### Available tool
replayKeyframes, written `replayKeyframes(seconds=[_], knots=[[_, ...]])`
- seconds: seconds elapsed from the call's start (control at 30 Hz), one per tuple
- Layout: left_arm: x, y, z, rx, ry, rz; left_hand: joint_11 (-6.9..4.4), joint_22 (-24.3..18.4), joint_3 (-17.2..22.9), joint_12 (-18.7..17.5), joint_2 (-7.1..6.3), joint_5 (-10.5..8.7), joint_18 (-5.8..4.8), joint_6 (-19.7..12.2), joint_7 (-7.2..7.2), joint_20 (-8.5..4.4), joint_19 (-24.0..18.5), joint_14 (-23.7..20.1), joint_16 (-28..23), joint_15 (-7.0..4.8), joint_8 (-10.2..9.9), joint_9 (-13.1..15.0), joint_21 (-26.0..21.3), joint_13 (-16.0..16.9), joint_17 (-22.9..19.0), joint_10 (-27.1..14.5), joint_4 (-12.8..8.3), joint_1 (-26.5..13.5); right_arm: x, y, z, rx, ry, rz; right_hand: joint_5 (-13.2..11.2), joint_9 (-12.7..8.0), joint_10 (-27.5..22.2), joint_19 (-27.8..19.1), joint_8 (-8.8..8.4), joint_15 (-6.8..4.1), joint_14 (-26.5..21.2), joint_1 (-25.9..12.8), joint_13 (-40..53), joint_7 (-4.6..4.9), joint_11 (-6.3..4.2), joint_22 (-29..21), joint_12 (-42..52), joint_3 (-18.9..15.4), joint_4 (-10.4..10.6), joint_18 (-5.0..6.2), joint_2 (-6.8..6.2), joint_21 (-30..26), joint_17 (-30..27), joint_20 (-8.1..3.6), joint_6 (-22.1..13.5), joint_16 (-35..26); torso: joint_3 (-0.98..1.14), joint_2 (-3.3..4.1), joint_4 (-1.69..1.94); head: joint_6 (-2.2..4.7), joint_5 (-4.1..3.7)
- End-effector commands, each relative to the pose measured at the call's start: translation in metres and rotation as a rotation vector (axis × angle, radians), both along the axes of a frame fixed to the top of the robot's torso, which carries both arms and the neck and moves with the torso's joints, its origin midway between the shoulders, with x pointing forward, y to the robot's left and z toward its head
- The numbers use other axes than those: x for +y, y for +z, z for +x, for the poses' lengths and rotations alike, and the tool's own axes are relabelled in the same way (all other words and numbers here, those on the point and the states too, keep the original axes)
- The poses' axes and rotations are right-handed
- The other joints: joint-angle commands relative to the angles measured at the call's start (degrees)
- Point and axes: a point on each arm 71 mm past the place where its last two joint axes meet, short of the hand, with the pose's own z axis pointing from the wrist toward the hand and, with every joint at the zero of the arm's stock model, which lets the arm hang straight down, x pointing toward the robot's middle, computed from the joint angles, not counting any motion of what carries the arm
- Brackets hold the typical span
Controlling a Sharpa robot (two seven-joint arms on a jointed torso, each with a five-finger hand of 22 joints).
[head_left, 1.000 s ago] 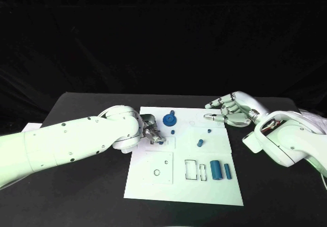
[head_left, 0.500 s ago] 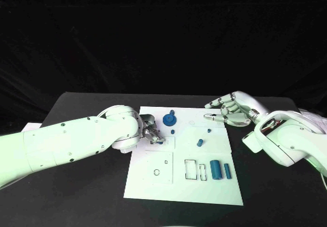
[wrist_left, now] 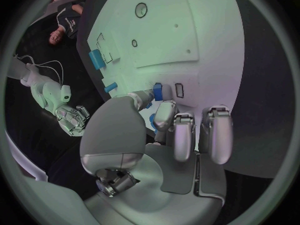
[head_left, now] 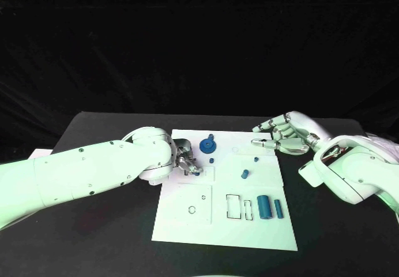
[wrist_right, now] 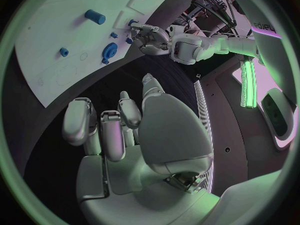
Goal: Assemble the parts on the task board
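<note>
Listing for you, operator. Task board [head_left: 249, 228]: white plate lying flat in the middle of the black table [head_left: 100, 231], long axis running near to far.

Contents of the board:
- Blue gear-like part [head_left: 206, 144], at the far end, left of centre.
- Small blue peg [head_left: 255, 159], far right area, standing apart from the gear.
- Short blue pin [head_left: 244, 173], mid-board, right of centre.
- Large blue cylinder [head_left: 263, 207], near right area, lying beside the outlined rectangular slots [head_left: 238, 207].
- Slim blue bar [head_left: 278, 209], just right of the cylinder.
- Round hole [head_left: 191, 210] in the near left area.

Left hand [head_left: 184, 161]: at the board's left edge, fingers curled; the left wrist view shows you a small blue part [wrist_left: 157, 91] pinched at its fingertips, just over a small rectangular slot [wrist_left: 179, 90].

Right hand [head_left: 282, 135]: over the board's far right corner, fingers loosely spread and slightly curled, holding nothing, touching nothing.
</note>
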Motion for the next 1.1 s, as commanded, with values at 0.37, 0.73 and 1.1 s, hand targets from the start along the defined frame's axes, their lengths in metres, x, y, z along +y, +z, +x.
replayKeyframes(seconds=[0.37,0.73,1.1], knots=[[-0.0031,-0.0095,-0.002,0.087,-0.03,0.09,-0.69,11.6,2.9,1.2,1.86,0.15,-0.8,1.9,-1.37,-0.46,3.9,5.9,0.2,-0.52,-0.2,-0.4,0.2,1.4,15.1,0.8,-2.8,-5.7,-0.0031,-0.0003,-0.0021,0.009,0.002,-0.011,0.3,0.0,-0.4,-0.6,0.15,-0.18,3.9,-0.2,0.0,0.03,0.02,-0.1,-0.2,-0.4,-0.1,0.42,-0.08,-0.4,5.6,-0.04,0.4,-0.3,0.05,0.01,-0.1,-0.23,0.02],[-0.0049,-0.0095,0.0018,0.082,-0.023,0.089,-0.89,12.2,2.8,2.0,2.69,0.2,-0.96,2.9,-1.62,-0.64,4.3,5.9,0.2,-0.67,-0.3,-0.5,0.6,2.2,15.1,1.4,-1.8,-8.7,-0.0042,-0.0002,-0.0026,0.012,-0.001,-0.013,0.4,0.0,-0.4,-0.6,0.15,-0.18,3.9,-0.1,-0.1,0.03,0.01,-0.1,-0.2,-0.4,-0.1,0.42,-0.09,-0.4,5.6,-0.04,0.4,-0.3,-0.01,-0.02,0.05,-0.23,-0.2],[-0.0066,-0.0094,0.0032,0.085,-0.027,0.093,-1.0,12.4,2.9,2.5,3.19,0.21,-1.0,3.5,-1.77,-0.69,4.4,5.9,0.2,-0.73,-0.3,-0.6,0.7,2.8,15.1,1.8,-1.5,-9.9,-0.0038,-0.0002,-0.0027,0.013,0.001,-0.013,0.4,0.0,-0.4,-0.6,0.16,-0.19,3.9,-0.1,-0.1,0.02,0.0,-0.1,-0.2,-0.4,-0.1,0.42,-0.1,-0.4,5.6,-0.04,0.5,-0.3,-0.02,0.01,0.02,-0.32,-0.2]])
